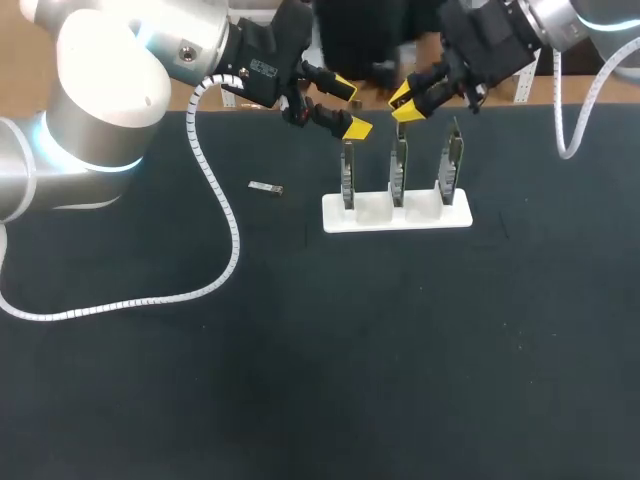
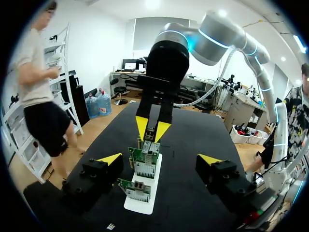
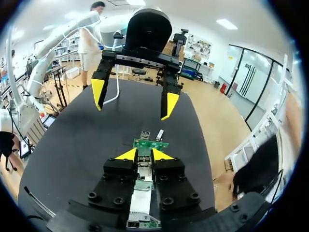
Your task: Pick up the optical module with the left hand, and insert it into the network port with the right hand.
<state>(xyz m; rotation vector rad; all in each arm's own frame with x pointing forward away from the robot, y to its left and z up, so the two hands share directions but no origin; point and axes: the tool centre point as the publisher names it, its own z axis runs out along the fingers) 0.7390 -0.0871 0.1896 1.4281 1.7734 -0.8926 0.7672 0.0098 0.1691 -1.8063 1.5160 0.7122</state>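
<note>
the optical module (image 2: 151, 134) looks light and stiff; grip its flat sides. above the white rack (image 1: 396, 215) the right gripper (image 1: 404, 105) pinches it; the left gripper (image 1: 350, 108) gapes wide.

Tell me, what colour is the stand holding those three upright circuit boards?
White. The stand shows best in the head view, against the black table.
</note>
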